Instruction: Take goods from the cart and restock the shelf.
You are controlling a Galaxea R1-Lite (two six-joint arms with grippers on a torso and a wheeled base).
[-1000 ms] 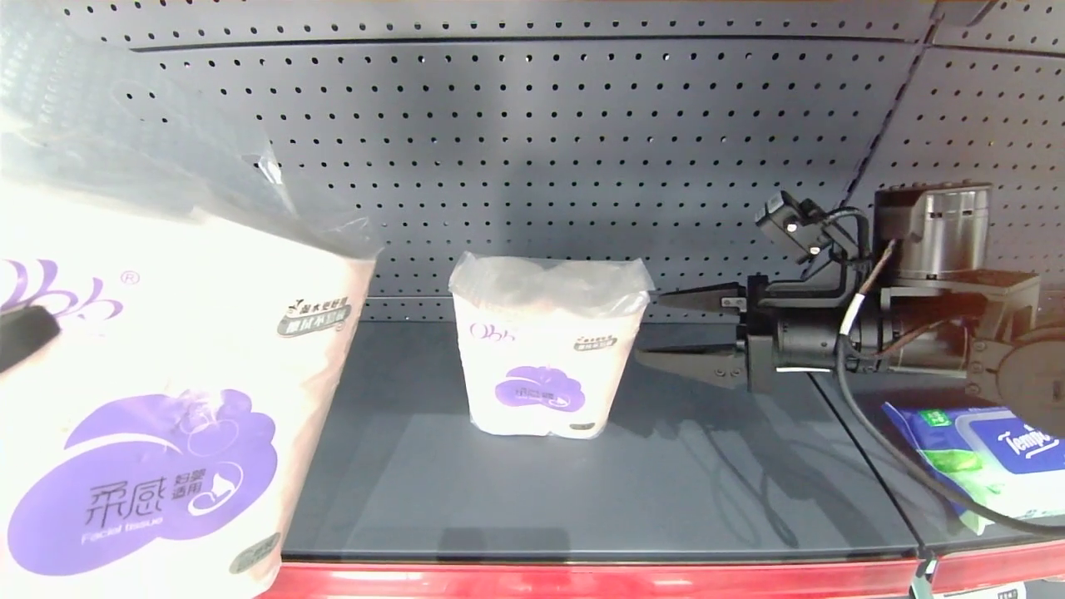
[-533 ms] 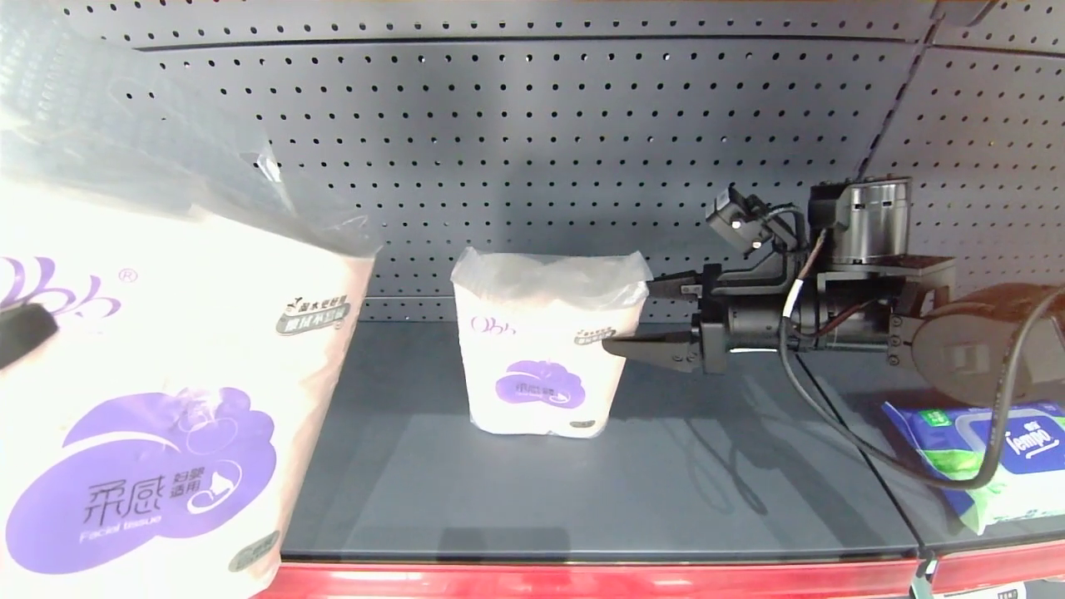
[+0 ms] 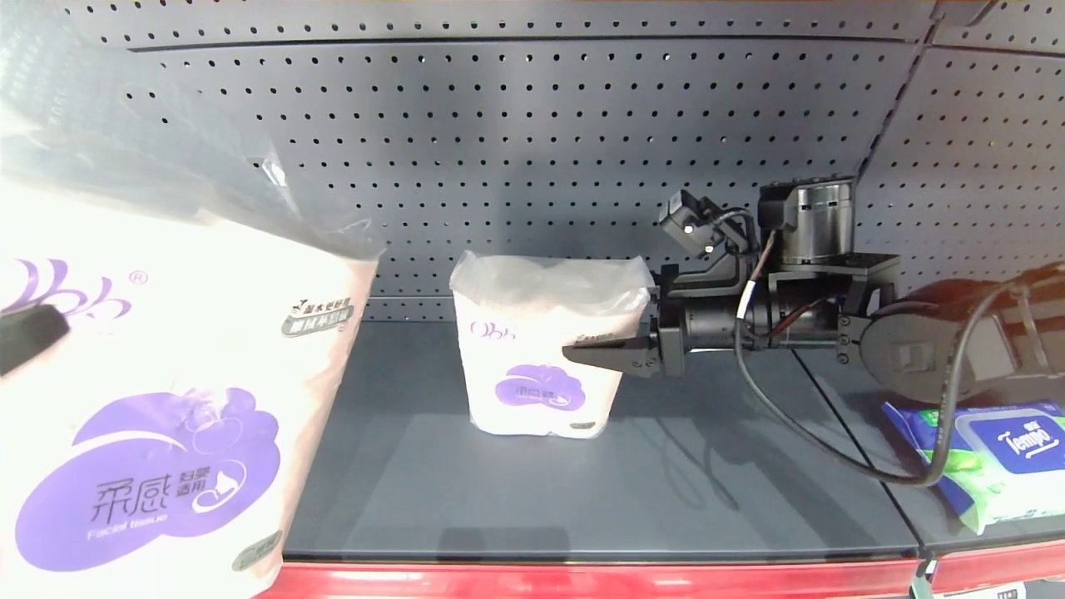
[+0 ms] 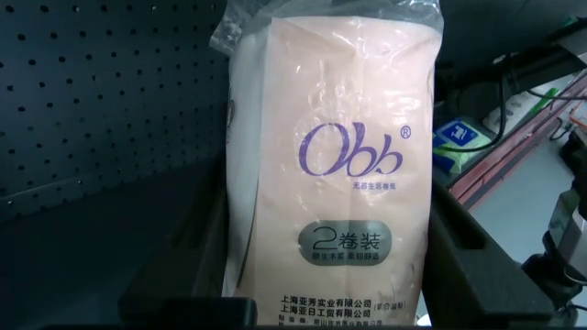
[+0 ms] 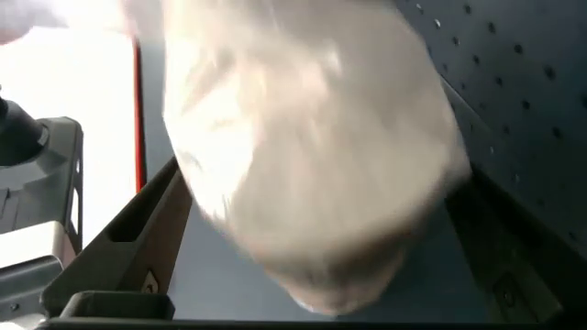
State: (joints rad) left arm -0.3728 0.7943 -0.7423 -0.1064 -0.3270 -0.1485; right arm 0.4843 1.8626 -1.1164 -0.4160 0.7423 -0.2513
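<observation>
A small pack of white tissue (image 3: 545, 366) with a purple label stands upright mid-shelf on the dark shelf board (image 3: 649, 482). My right gripper (image 3: 586, 329) comes in from the right, open, with its near finger (image 3: 611, 355) across the pack's front face and the far one hidden behind it. In the right wrist view that pack (image 5: 312, 156) sits between the spread fingers (image 5: 138, 238). A second, larger-looking tissue pack (image 3: 158, 399) hangs close to the camera at the left, and my left gripper (image 4: 321, 275) is shut on this pack (image 4: 339, 156).
A blue and green wipes pack (image 3: 994, 457) lies on the neighbouring shelf section at the right. A grey pegboard wall (image 3: 532, 141) backs the shelf, and a red strip (image 3: 599, 578) runs along its front edge. Bare board lies in front of the small pack.
My right gripper has slid left along the shelf from beside the small pack until its fingers straddle it. The held pack at the left has barely shifted.
</observation>
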